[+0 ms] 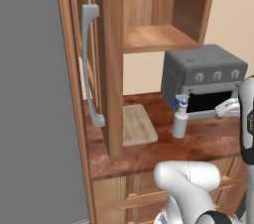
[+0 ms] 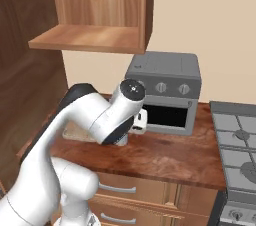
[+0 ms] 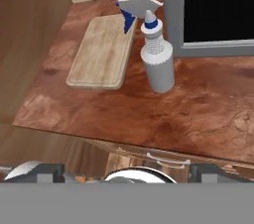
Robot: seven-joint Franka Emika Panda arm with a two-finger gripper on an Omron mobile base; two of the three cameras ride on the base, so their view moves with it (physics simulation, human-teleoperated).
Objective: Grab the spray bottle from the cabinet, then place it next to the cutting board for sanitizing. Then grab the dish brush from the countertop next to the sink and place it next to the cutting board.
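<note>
The spray bottle (image 1: 179, 122) (image 3: 158, 64), grey with a white neck and blue trigger, stands upright on the countertop (image 1: 208, 141) just right of the pale cutting board (image 1: 136, 125) (image 3: 101, 52). My gripper (image 1: 224, 109) (image 2: 139, 121) hovers open and empty to the bottle's right, in front of the toaster oven, apart from the bottle. Its fingertips (image 3: 45, 171) stand wide apart in the hand view. The cabinet (image 1: 115, 59) rises at the left with its door open. The dish brush and the sink are out of view.
A grey toaster oven (image 1: 203, 77) (image 2: 165, 92) stands on the counter directly behind the bottle. The open cabinet door with its curved grey handle (image 1: 89, 64) juts out over the board's left side. A stove (image 2: 237, 145) borders the counter on the right.
</note>
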